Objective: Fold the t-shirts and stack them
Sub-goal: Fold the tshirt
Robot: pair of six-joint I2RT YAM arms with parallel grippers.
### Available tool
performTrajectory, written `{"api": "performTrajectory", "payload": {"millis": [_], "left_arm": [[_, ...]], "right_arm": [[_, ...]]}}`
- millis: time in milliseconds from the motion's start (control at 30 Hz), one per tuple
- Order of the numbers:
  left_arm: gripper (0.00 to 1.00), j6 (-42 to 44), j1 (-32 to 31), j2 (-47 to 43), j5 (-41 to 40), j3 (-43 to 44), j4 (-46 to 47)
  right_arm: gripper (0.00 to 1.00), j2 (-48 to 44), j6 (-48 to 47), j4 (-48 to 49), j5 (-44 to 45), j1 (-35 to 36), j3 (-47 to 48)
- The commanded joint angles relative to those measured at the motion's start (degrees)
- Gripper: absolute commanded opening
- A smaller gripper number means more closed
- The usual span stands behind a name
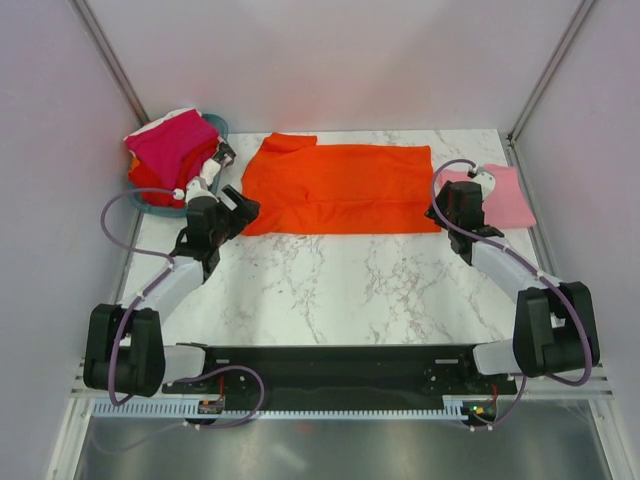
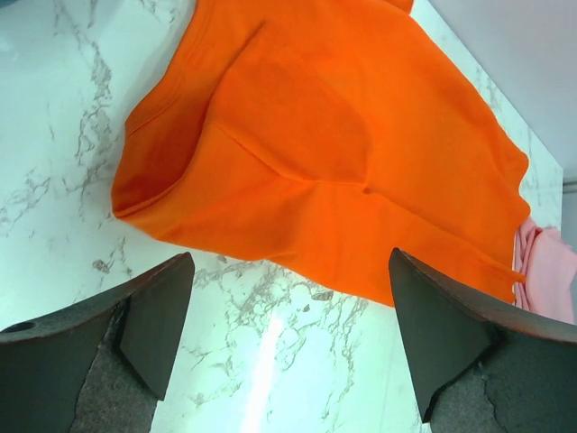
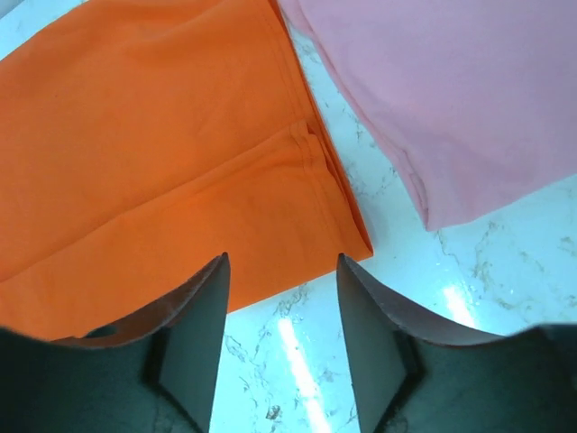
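Soft orange-red t-shirt (image 1: pixel 335 188) creased flat on veined marble table (image 1: pixel 330 290); left claw (image 2: pixel 290 263) spread wide, right claw (image 3: pixel 283 263) parted

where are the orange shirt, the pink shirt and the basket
orange shirt (image 1: pixel 340 188), top view, middle of its body
pink shirt (image 1: pixel 510 198), top view, its uncovered right half
basket (image 1: pixel 221 126), top view, teal rim at the back right

Orange-red t-shirt (image 1: pixel 335 188) spread flat, pink t-shirt (image 1: pixel 508 197) right, magenta pile (image 1: pixel 172 143) far left
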Motion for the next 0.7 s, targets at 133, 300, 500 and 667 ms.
{"api": "performTrajectory", "payload": {"millis": [133,300,500,667], "left_arm": [[0.93,-4.37,0.1,-0.86,-4.67,-1.85,2.9],[0.93,-4.63,0.19,0.2,-5.82,-1.94,3.08],[0.9,-4.63,0.1,2.48,-6.25,-0.89,3.17],[0.89,-4.37,0.19,2.92,-6.78,-0.89,3.08]], "right_arm": [[0.49,5.16,0.7,0.69,0.44,-0.6,1.76],[0.46,9.39,0.71,-0.02,0.88,-1.13,4.04],[0.44,14.4,0.18,-0.98,1.93,-1.22,6.77],[0.28,18.62,-0.26,-2.3,2.2,-1.22,9.49]]}}
